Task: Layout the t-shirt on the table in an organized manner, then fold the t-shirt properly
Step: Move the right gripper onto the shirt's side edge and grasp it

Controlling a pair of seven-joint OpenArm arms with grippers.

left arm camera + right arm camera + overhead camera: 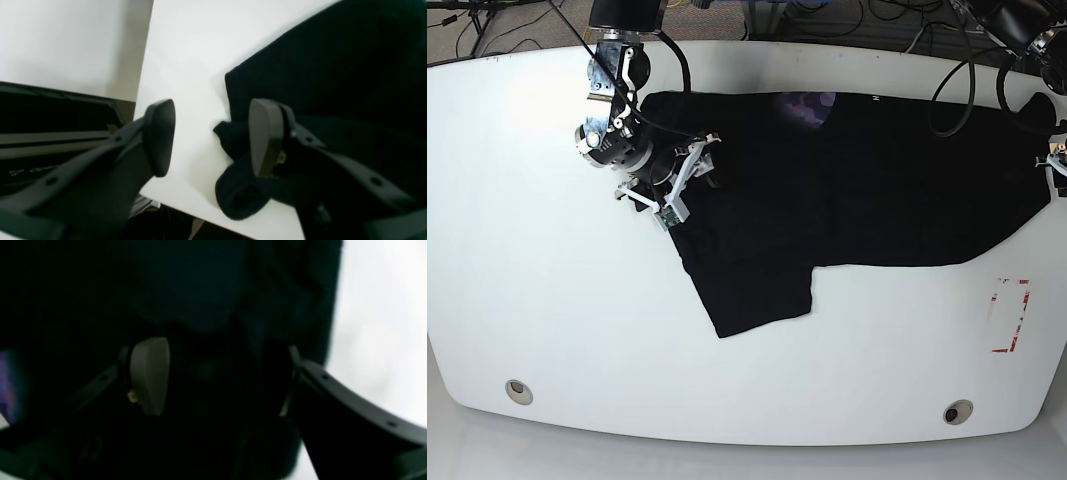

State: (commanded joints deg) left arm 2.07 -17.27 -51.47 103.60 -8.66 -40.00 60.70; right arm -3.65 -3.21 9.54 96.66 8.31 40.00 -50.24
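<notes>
The black t-shirt (867, 180) lies spread across the white table (547, 300), from left of centre to the right edge, with one sleeve (757, 290) pointing toward the front. Its purple label (812, 103) shows at the neck near the back edge. My right gripper (695, 165) hovers open over the shirt's left part; in the right wrist view the right gripper (217, 376) has dark cloth (200, 290) filling the space beneath. My left gripper (213, 136) is open at the table's right edge, one finger over a bunched shirt corner (240, 190).
Two round grommet holes (518, 391) (957, 411) sit near the front edge. Red tape marks (1012, 315) lie at the front right. Cables (967, 60) loop behind the back right. The table edge (141, 86) drops off just right of my left gripper.
</notes>
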